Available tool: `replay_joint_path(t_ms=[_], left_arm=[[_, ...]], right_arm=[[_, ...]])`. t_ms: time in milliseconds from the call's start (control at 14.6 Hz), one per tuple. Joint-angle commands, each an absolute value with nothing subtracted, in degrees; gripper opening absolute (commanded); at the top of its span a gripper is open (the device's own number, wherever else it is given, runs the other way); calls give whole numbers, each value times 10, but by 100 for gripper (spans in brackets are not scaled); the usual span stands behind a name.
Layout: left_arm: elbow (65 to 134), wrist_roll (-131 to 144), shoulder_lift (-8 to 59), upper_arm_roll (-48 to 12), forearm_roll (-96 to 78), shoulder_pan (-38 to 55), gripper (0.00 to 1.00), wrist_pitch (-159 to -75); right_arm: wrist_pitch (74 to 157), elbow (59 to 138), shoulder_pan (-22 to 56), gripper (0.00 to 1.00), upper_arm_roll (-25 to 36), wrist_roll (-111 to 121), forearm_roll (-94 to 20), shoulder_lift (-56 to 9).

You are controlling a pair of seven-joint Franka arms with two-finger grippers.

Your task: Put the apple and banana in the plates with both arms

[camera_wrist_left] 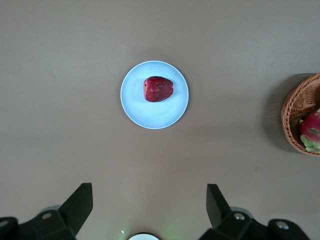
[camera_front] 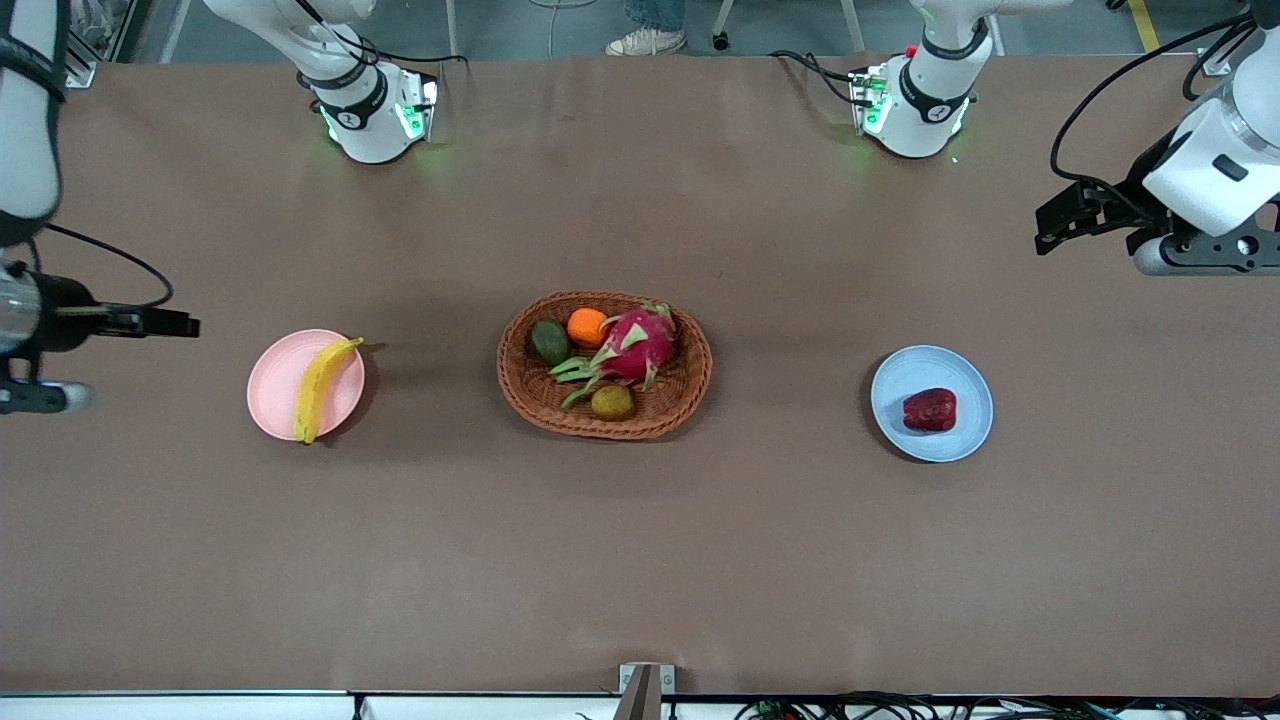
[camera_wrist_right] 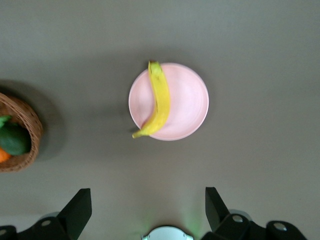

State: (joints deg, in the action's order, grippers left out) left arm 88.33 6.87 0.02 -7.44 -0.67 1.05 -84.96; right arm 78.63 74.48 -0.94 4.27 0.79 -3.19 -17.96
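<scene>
The yellow banana lies on the pale pink plate toward the right arm's end of the table; both also show in the right wrist view, banana on plate. The dark-red apple lies on the light blue plate toward the left arm's end, and in the left wrist view the apple is on the plate. My right gripper is open and empty, raised over the table's end beside the pink plate. My left gripper is open and empty, raised over the other end.
A brown wicker basket stands mid-table between the plates, holding a pink dragon fruit, an orange, a dark green fruit and a brown kiwi. The arm bases stand along the table's edge farthest from the front camera.
</scene>
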Motion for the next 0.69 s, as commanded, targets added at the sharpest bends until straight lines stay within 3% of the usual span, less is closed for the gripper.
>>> replay_joint_path(t_ms=[0,618], left_arm=[[889,61,-11,-72,-15,11,100,-849],[888,60,-11,-72,-15,8,100,-848]], right_arm=[[799,685,-17,100,42,7,-21,-193],[847,716,-20,100,43,1,-23,-118]])
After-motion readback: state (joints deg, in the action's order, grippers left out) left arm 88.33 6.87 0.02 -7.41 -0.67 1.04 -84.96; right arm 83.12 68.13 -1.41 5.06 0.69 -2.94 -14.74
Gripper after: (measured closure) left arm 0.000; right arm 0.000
